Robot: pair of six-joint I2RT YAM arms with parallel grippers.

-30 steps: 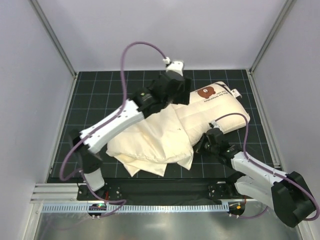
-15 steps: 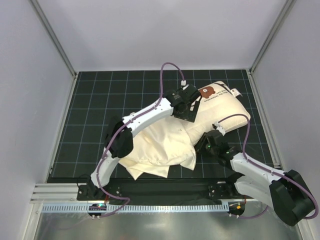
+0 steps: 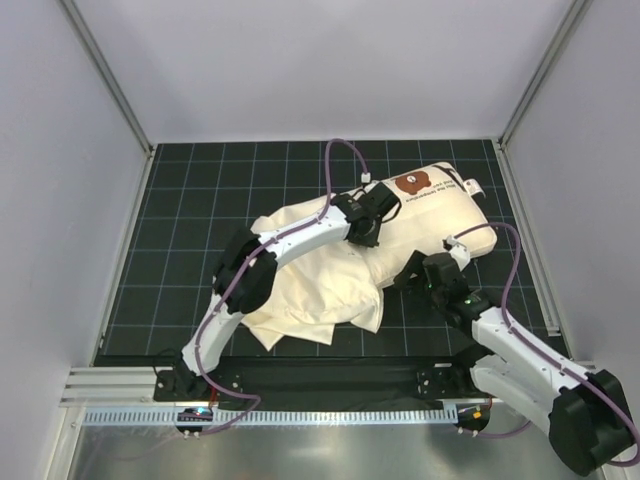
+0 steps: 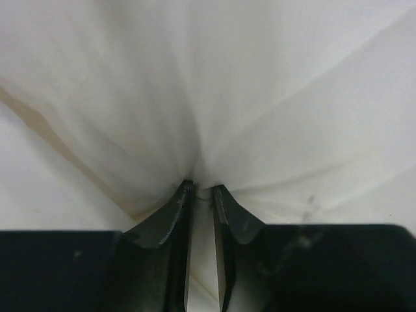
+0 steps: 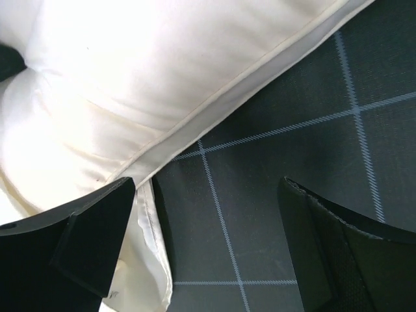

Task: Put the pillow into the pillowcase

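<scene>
The pillow [image 3: 440, 205] is plump and cream, with a brown bear print, and lies at the back right of the mat. The limp cream pillowcase [image 3: 310, 290] spreads out to its left, overlapping its near end. My left gripper [image 3: 366, 232] reaches down where the two meet. In the left wrist view its jaws [image 4: 201, 190] are pinched on a gathered fold of the cloth [image 4: 208, 97]. My right gripper [image 3: 415, 272] is open beside the pillow's near edge. In the right wrist view only mat lies between its fingers [image 5: 208, 214], with the pillow's seam [image 5: 214, 97] just beyond them.
The black gridded mat [image 3: 190, 220] covers the table, with white walls on three sides and a metal rail [image 3: 320, 412] at the near edge. A hemmed cloth edge [image 5: 148, 260] lies by my right gripper's left finger. Purple cables loop above both arms.
My left arm came down from above the pillow and closed on the cloth. My right gripper opened, let go and moved slightly back along the pillow's edge.
</scene>
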